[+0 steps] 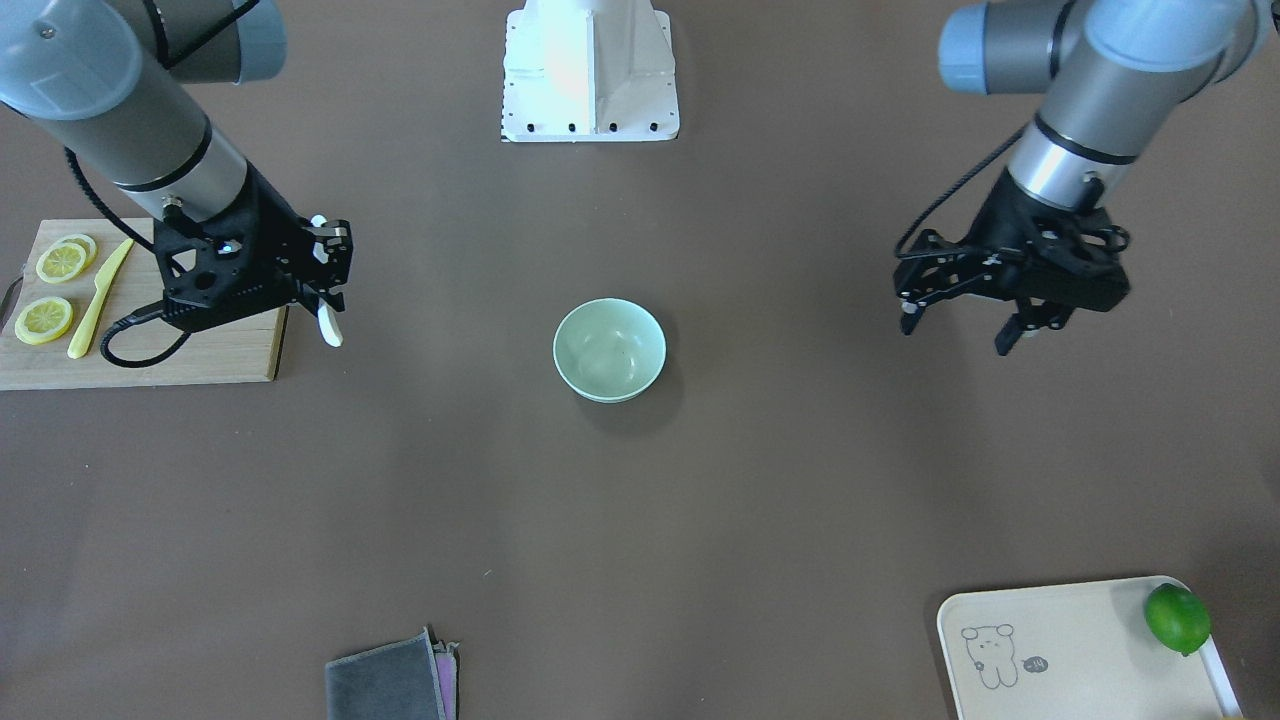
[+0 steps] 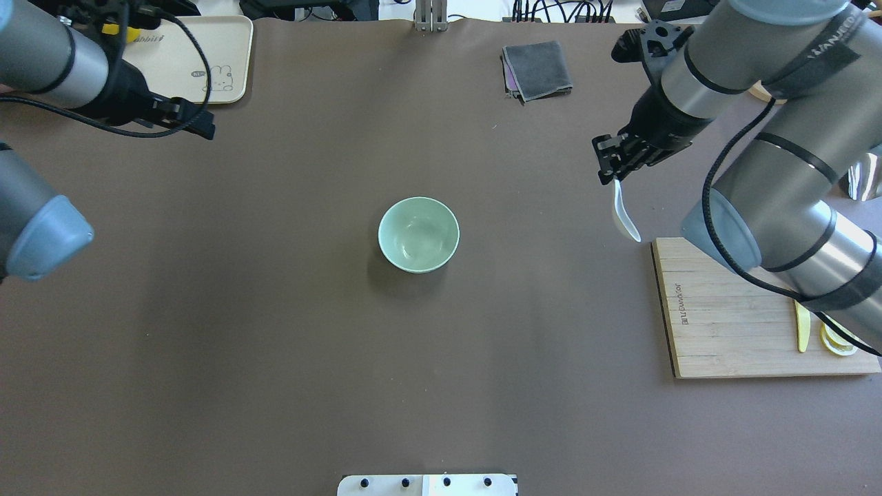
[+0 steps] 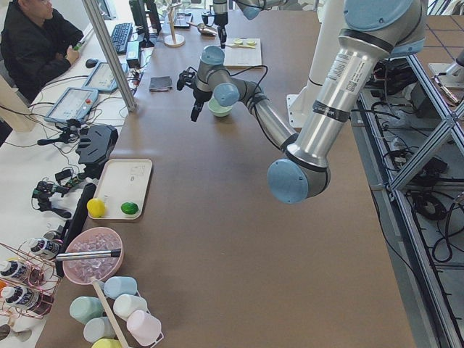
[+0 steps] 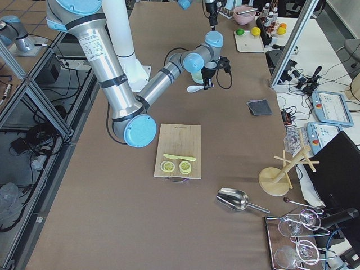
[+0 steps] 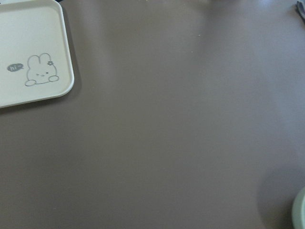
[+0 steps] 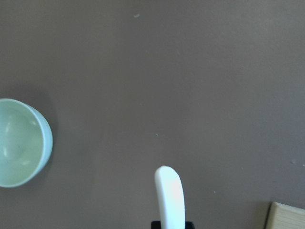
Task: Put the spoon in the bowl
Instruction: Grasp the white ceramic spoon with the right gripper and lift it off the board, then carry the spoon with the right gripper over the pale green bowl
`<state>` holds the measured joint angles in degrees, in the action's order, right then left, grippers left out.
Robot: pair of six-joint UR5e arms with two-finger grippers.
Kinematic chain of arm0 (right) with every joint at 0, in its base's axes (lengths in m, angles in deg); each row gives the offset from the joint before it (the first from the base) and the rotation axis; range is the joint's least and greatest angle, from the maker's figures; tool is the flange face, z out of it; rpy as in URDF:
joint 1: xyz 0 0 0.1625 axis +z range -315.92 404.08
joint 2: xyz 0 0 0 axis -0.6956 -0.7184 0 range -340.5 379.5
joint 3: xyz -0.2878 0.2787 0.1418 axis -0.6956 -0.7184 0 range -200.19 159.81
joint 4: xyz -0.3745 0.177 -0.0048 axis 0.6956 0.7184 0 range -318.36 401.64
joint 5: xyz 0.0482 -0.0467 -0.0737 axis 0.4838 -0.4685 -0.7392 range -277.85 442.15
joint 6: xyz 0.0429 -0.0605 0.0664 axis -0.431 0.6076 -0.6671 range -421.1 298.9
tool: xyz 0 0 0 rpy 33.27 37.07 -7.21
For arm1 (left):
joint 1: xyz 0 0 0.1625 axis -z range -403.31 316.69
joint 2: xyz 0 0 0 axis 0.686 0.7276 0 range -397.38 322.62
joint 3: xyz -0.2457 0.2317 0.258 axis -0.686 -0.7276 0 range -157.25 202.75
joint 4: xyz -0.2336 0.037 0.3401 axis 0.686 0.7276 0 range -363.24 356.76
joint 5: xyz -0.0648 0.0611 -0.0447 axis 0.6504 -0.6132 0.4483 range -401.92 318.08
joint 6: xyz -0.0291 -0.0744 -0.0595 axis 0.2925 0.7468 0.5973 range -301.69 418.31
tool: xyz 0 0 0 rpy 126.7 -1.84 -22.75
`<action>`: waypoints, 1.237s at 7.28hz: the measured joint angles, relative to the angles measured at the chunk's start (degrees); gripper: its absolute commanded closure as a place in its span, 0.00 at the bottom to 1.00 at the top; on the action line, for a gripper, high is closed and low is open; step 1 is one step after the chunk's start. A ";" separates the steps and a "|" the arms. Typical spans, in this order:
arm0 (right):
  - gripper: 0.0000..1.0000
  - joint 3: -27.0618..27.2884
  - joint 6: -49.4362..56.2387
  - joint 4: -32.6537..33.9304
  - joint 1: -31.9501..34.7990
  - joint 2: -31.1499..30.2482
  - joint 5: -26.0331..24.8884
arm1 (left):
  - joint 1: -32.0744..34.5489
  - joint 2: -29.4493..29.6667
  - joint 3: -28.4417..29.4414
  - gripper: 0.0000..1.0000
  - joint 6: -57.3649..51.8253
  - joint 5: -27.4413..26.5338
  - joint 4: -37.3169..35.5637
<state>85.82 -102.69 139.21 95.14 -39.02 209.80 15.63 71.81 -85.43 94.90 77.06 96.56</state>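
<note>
The pale mint-green bowl (image 1: 609, 350) stands empty at the table's middle; it also shows in the overhead view (image 2: 418, 234) and at the left edge of the right wrist view (image 6: 19, 143). My right gripper (image 1: 325, 300) is shut on the white spoon (image 1: 329, 327), held above the table beside the cutting board's corner, well off to the bowl's side. In the overhead view the spoon (image 2: 624, 215) hangs from that gripper (image 2: 610, 171), scoop end down. The right wrist view shows the spoon (image 6: 169, 195) pointing ahead. My left gripper (image 1: 957, 333) is open and empty, far on the bowl's other side.
A wooden cutting board (image 1: 230, 350) with lemon slices (image 1: 45, 320) and a yellow knife (image 1: 98, 298) lies under my right arm. A cream tray (image 1: 1070, 640) holds a lime (image 1: 1177, 618). A folded grey cloth (image 1: 385, 680) lies at the far edge.
</note>
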 measured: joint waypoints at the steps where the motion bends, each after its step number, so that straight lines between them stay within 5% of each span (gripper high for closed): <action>1: 1.00 -3.85 -4.78 -1.42 -2.22 5.02 -2.70 | 4.87 -2.84 0.58 0.02 -6.62 2.89 0.01; 4: 1.00 -18.67 -17.91 -18.13 -10.20 13.85 -15.17 | 13.23 -6.15 5.58 0.02 -17.79 8.21 0.04; 9: 1.00 -22.23 -21.47 -23.54 -18.63 15.81 -26.37 | 14.28 -6.35 9.24 0.02 -18.60 8.72 0.11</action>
<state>63.60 -124.16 115.67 76.50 -23.20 183.43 29.91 65.46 -76.19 76.30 85.78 96.67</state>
